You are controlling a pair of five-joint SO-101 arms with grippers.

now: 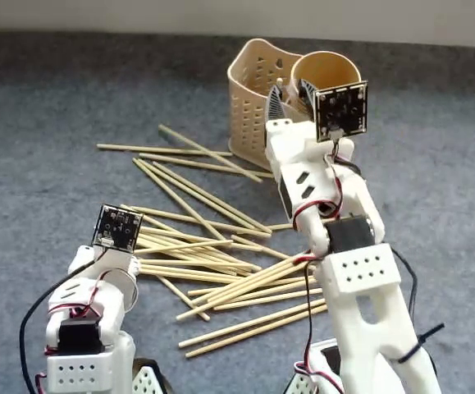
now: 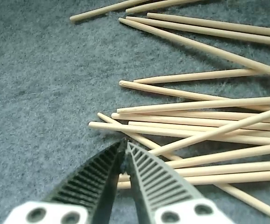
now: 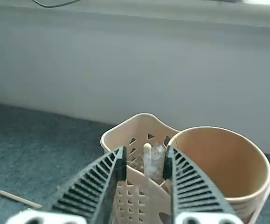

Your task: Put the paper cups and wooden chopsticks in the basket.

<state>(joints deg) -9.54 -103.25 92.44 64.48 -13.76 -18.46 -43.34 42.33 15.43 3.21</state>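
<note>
Grey carpet point(image 1: 40, 107) is covering the whole work surface, with a pale wall running behind it.

One perforated beige basket point(image 1: 249, 90) is standing at upper centre of the high view. One paper cup point(image 1: 327, 70) is sitting upright in its right side, mouth up. Can't tell if more cups are nested under it.

Wooden chopsticks point(image 1: 212, 246) are lying loose across the middle of the frame, well over twenty. They're overlapping too much for an exact count, and all of these are outside the basket. One stick end point(image 3: 147, 151) is standing up inside the basket.

Two arms are showing at the bottom. Right gripper point(image 3: 145, 154) is hovering over the basket rim with fingers spread, that stick end showing between them. Left gripper point(image 2: 125, 145) is sitting clenched at lower left, tips meeting, holding nothing, just beside the nearest stick ends.
</note>
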